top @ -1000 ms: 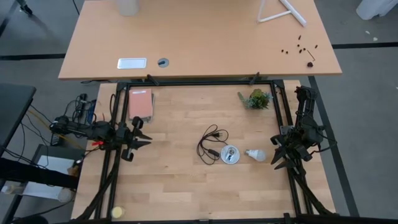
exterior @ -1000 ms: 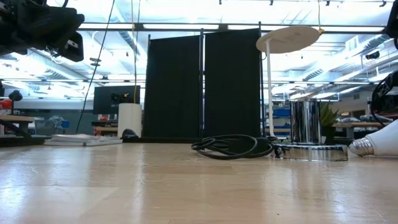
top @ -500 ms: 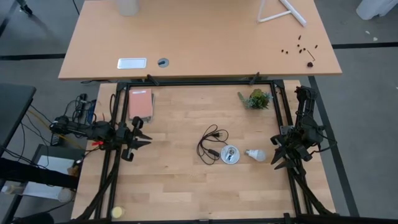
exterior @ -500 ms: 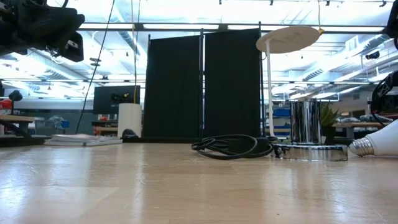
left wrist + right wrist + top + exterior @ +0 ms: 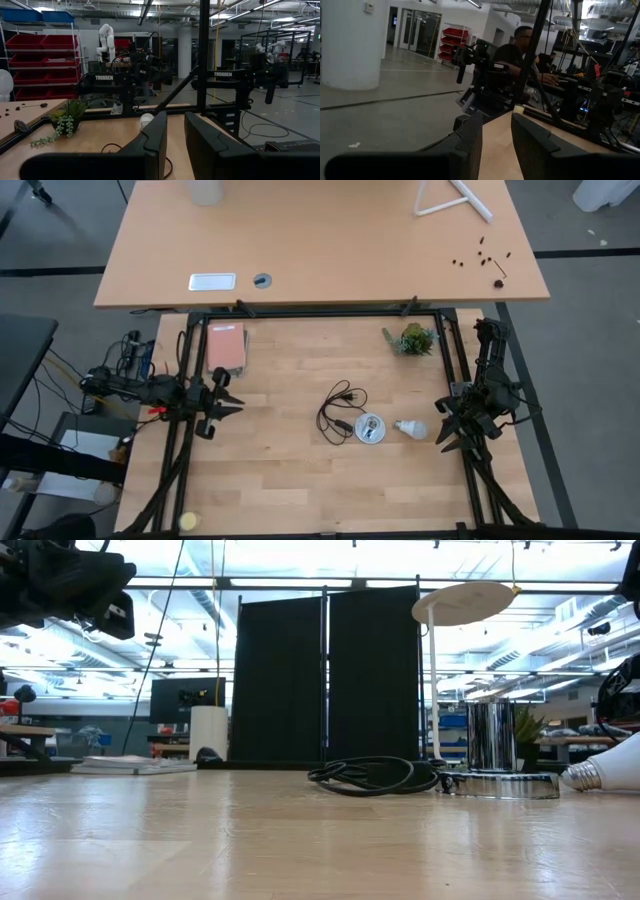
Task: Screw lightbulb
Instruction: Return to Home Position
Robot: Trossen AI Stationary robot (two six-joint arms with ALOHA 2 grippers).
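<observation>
The lightbulb [image 5: 408,427] lies on the wooden counter [image 5: 290,480] just beside the socket disc [image 5: 369,428]. The right hand [image 5: 441,427] is near the bulb, and the left hand [image 5: 232,402] is well apart.

Seemingly matte black arms [image 5: 165,392], blocky left pincer [image 5: 175,117], TROSSEN lettering [image 5: 111,77].

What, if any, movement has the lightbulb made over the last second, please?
No, it has not moved. In the high view the lightbulb lies beside the socket disc, on its right, at the same gap as before.
</observation>
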